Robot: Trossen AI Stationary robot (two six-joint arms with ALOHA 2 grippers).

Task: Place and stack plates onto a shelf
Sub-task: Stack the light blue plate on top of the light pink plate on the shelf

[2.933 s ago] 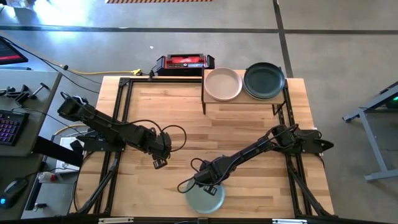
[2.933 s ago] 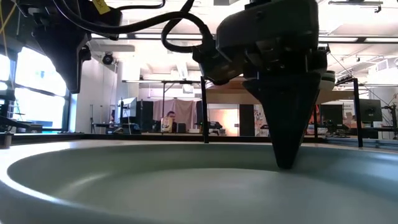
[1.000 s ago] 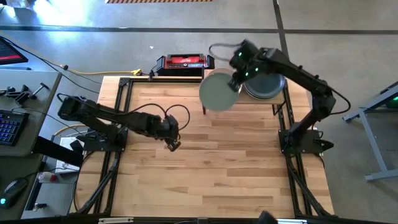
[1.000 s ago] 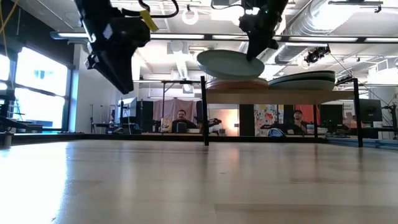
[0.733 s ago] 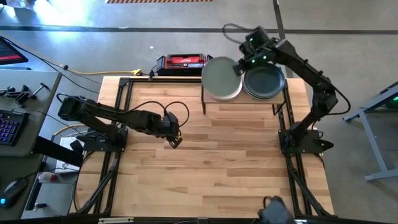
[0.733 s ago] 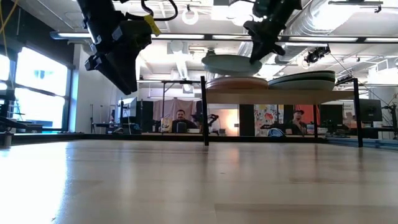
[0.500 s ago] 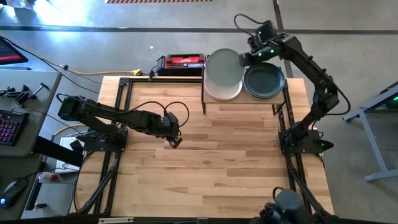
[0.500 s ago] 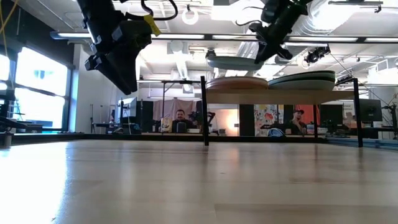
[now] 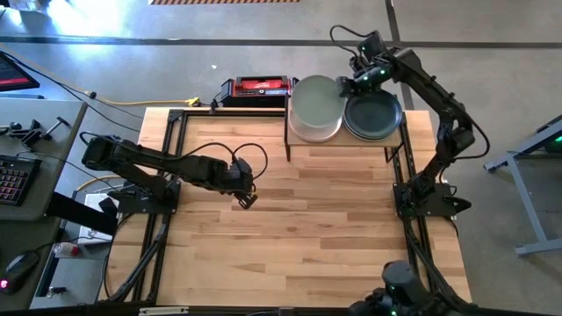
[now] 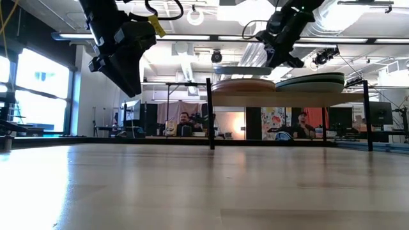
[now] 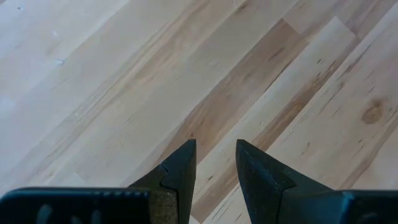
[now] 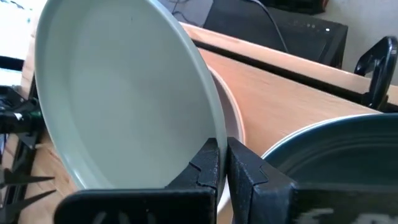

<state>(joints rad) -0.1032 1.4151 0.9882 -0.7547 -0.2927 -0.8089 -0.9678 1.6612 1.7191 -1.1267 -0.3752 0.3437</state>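
My right gripper [image 9: 349, 84] is shut on a light green plate [image 9: 314, 104] over the shelf's [image 9: 347, 146] left half. The plate hovers just above a pink plate [image 12: 234, 122] that lies flat on the shelf. A stack of dark green plates [image 9: 373, 115] lies on the shelf's right half. In the low view the light green plate [image 10: 241, 69] shows a little above the pink plate [image 10: 243, 84]. My left gripper [image 9: 248, 200] hangs narrowly open and empty over the table's left middle; it also shows in the left wrist view [image 11: 216, 167]. My right gripper pinches the light green plate's rim [image 12: 214, 132] between its two fingers, on the side toward the dark green stack. One finger [image 12: 206, 163] is on the plate's upper face and one on its underside. The fingers come from the table's right, slanting down. The plate is held nearly level above the pink plate.
A red and black box [image 9: 261, 88] sits just behind the table's far edge. Black frame rails [image 9: 169, 158] run along the table's left and right sides. The wide wooden tabletop [image 9: 325, 228] lies in front of the shelf. A dark shape [image 9: 399, 285] shows at the near edge.
My right gripper has carried the light green plate toward the table's far edge and right, from in front of the shelf to over the pink plate, then lowered it slightly. The plate has stayed in the hold.
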